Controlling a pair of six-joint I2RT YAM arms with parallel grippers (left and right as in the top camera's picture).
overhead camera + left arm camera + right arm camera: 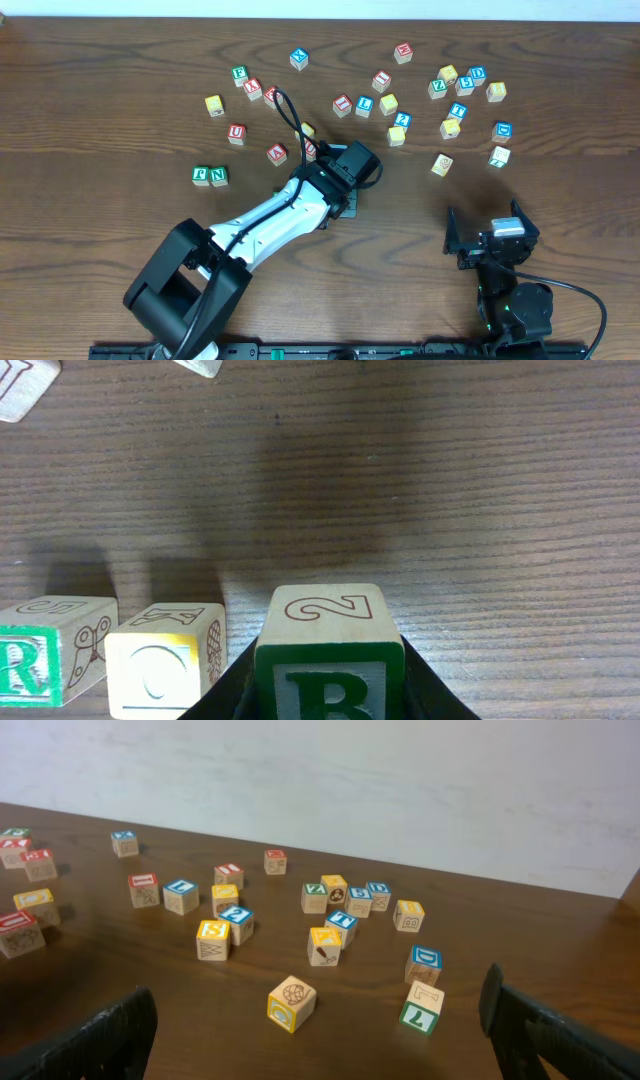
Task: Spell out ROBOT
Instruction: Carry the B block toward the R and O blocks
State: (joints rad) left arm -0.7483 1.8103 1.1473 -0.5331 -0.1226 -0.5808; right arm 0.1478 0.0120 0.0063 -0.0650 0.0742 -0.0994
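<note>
My left gripper [325, 685] is shut on the green-lettered B cube [325, 622], held low over the wood. In the left wrist view, the green R cube [38, 655] and a yellow-faced cube [165, 660] with a round letter stand side by side just left of the B. From overhead, the left gripper [345, 200] hides these three cubes. My right gripper [488, 222] stands open near the front right, nothing between its fingers [540, 1030]. Another yellow-faced cube [291, 1003] sits ahead of it, also seen in the overhead view [442, 164]. I cannot pick out the T cube.
Green F and N cubes [210, 176] sit together at the left. Red-lettered cubes [255, 90] lie behind the left arm. A loose scatter of blue, yellow and green cubes [460, 90] fills the back right. A green-marked cube [422, 1008] stands near my right gripper.
</note>
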